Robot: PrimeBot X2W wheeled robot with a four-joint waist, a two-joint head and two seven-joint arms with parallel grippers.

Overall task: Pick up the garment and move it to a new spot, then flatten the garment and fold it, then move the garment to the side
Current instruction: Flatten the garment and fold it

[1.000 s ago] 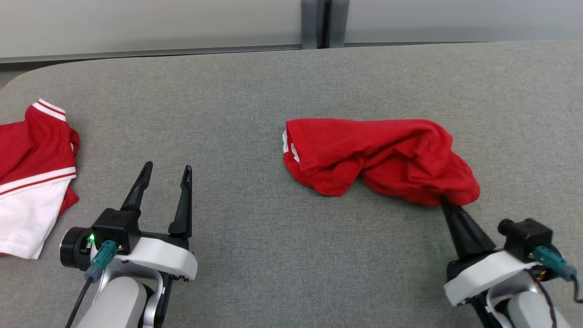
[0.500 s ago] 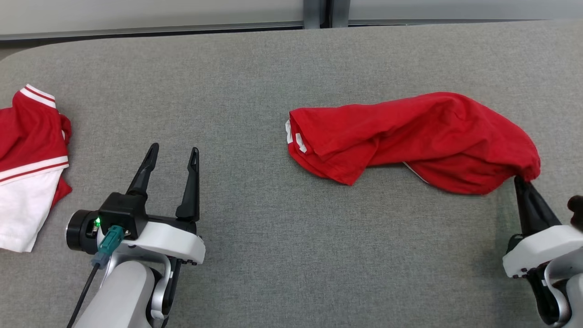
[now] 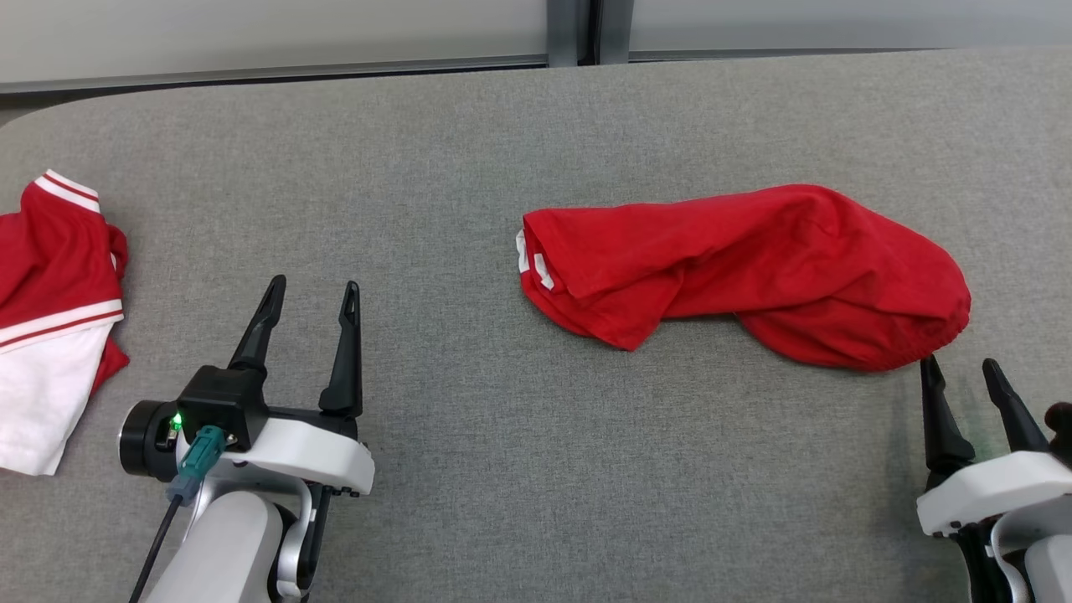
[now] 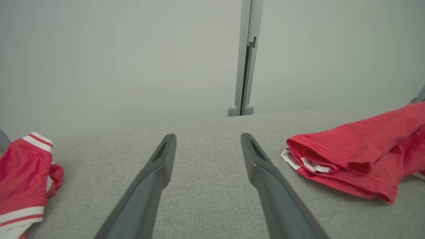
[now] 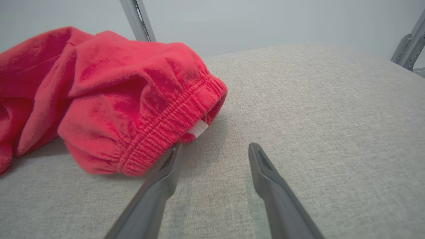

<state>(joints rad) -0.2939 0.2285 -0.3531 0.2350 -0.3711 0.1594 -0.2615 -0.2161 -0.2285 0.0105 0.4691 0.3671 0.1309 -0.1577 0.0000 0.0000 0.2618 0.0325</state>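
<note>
On grey table [image 3: 469, 486], right of centre: red garment [image 3: 745, 268], crumpled, stretched sideways, elastic waistband end nearest right gripper [image 3: 957, 363]. Jaws of right gripper apart, holding nothing; one fingertip just beside waistband, contact unclear. Well above bare cloth at near left, left gripper [image 3: 315, 284]: jaws wide, empty, well apart from garment. Far left edge: red-and-white garment [image 3: 50, 285], rumpled.

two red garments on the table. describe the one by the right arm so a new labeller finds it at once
On the grey table, look right of centre, just ahead of the open right end effector. The red garment there is a long crumpled bundle; unlike the red-and-white garment at the left edge, it is nearly all red, with an elastic waistband.
</note>
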